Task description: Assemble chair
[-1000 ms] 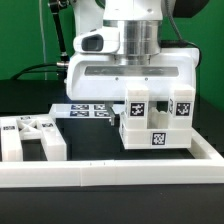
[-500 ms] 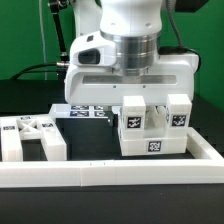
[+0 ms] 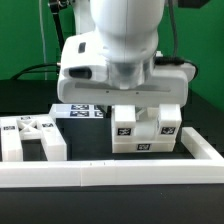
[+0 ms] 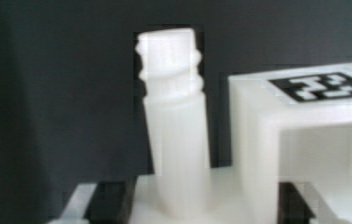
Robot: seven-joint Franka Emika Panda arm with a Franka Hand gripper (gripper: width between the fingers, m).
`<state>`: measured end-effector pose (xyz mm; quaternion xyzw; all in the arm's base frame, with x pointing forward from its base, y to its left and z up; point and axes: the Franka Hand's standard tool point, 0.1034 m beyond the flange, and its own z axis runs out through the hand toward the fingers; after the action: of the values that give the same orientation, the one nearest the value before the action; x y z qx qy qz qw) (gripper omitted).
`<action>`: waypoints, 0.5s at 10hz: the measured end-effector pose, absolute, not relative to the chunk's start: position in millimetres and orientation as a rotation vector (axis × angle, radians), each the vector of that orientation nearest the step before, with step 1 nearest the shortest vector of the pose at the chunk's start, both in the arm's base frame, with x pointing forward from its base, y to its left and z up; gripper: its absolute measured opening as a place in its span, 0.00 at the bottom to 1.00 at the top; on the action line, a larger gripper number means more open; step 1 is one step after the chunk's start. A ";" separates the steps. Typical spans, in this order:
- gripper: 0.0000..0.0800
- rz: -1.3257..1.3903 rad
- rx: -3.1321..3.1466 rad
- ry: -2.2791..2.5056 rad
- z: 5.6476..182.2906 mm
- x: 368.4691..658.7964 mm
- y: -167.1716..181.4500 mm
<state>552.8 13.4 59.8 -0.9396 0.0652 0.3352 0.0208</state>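
Observation:
A chunky white piece of the chair with several black-and-white tags hangs just above the table at the exterior view's centre right. My gripper comes down on it from above, and the arm's white body partly hides its fingers. In the wrist view a white post with a ribbed, rounded tip runs out from between my dark fingers. My gripper is shut on the base of that post. A square tagged block of the same piece stands beside the post.
A long plain white rail runs along the front and turns back on the exterior view's right. More loose tagged white pieces lie at the exterior view's left. The marker board lies behind them.
The arm has swung toward the exterior view's left. The held chair piece has turned with it and moved slightly left. The grip has not changed.

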 end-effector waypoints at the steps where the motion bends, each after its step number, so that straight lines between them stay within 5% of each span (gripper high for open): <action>1: 0.41 1.126 -2.886 0.220 58.6 549.8 12.3; 5: 0.41 1.609 -2.710 0.306 59.3 531.1 9.2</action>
<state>531.1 9.2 59.3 -0.8558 0.0966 0.5080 -0.0124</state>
